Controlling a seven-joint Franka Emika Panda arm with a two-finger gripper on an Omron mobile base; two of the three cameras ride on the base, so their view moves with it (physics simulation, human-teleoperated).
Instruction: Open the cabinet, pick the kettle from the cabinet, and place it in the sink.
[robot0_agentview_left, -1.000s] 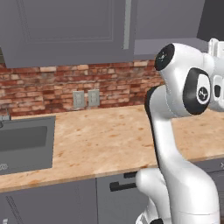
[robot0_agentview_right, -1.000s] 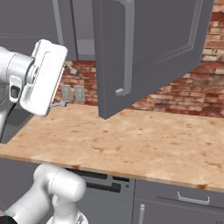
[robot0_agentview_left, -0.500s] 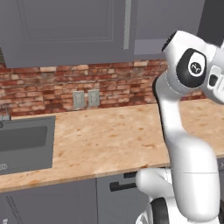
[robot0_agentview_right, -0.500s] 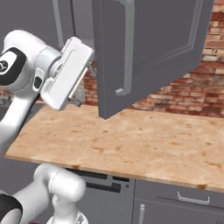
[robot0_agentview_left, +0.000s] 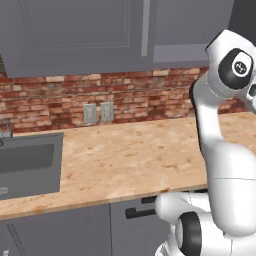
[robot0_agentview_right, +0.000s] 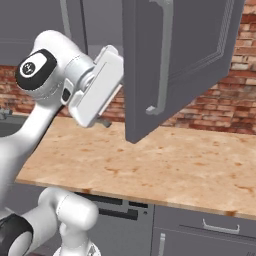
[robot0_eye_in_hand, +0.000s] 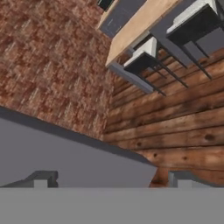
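The white arm's two-finger gripper, jaws spread wide and empty, sits just left of the dark grey panelled cabinet door, already swung open.

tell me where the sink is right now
The sink sits at the far left of the left base view, sunk into the wooden counter, below the brick wall.

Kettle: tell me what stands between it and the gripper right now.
The kettle itself cannot be seen. In the right base view one cabinet door already hangs swung open beside the gripper, whose jaws are open and empty. The other door looks closed and may block access.
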